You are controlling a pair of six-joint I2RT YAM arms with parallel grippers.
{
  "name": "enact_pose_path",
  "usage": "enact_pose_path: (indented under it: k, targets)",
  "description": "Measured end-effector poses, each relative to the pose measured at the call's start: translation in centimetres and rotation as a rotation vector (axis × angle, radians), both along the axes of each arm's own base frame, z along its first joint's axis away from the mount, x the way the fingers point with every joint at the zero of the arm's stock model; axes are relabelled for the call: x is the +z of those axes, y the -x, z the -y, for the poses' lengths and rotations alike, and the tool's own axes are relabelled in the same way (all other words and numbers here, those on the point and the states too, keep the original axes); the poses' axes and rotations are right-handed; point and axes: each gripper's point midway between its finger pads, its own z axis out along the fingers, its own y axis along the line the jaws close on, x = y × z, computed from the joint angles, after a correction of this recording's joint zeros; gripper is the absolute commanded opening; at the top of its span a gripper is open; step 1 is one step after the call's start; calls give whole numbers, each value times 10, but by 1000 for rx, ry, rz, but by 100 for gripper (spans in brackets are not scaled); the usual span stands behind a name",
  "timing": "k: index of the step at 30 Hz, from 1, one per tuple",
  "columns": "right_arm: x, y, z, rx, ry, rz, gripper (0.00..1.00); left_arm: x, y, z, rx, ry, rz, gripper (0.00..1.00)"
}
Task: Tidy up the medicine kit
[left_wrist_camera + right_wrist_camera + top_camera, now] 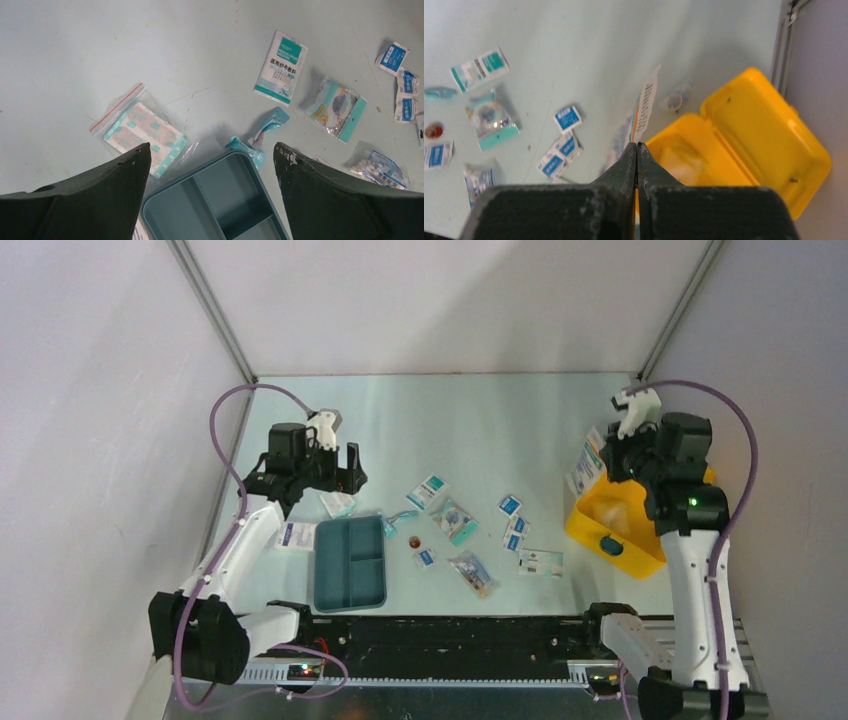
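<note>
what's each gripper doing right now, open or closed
Left gripper: open, holding nothing.
Right gripper: closed on a flat white packet, seen edge-on.

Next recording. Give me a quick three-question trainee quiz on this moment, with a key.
1. True or false: the yellow medicine kit has its lid open.
2. Multiple choice: the left hand is A) open and holding nothing, B) shut on a tray, C) shut on a bottle.
3. Fill in: the right hand is shut on a ____.

Key: 1 true; 2 A; 3 flat printed packet, held edge-up near the kit.
</note>
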Motion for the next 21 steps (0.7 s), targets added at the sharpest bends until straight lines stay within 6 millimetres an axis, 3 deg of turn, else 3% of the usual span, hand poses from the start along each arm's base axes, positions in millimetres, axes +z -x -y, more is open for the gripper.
enact_pose_path:
  k: [7,11,15,21]
  targets:
    - [-45,54,10,-16,14,-118,0,5,-4,1,-1,2,10,96]
    - [-66,72,13,-29,22,-151,0,8,-6,3,-9,6,15,96]
    - [-82,78,16,-30,31,-179,0,6,-5,5,-14,6,9,97]
    - [-108,71,21,-41,39,-239,0,6,-5,6,-17,6,9,97]
